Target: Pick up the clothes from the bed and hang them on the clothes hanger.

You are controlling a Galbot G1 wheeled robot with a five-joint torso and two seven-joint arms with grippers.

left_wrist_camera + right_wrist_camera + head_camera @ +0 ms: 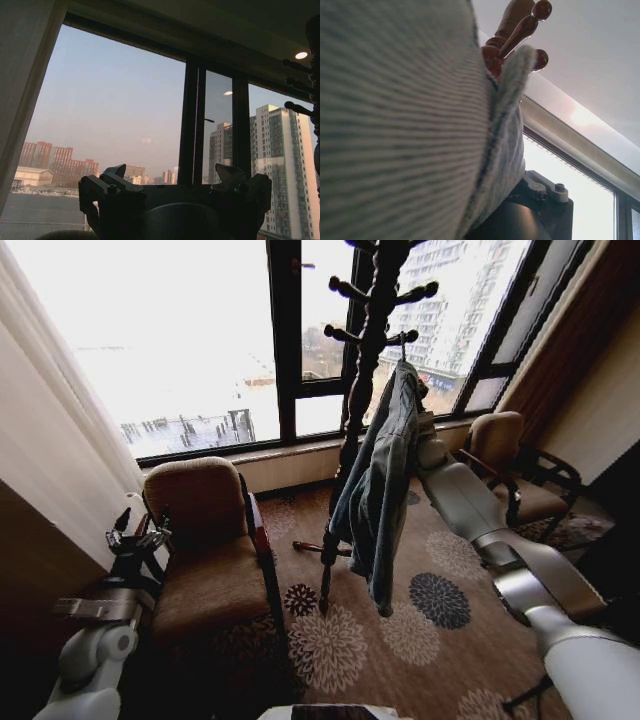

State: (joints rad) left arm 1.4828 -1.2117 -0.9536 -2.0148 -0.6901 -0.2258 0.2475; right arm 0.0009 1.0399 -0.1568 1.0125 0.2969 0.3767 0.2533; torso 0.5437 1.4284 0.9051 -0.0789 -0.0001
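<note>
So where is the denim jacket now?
In the head view the denim jacket hangs on the wooden coat stand before the window, with the right hand beside its collar.

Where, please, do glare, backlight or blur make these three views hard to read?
Head view: the window is blown out white, leaving the chair dim. Left wrist view: the left pincer is a dark silhouette against the bright sky. Right wrist view: the denim jacket sits too close and blurs, with glare below the ceiling.
</note>
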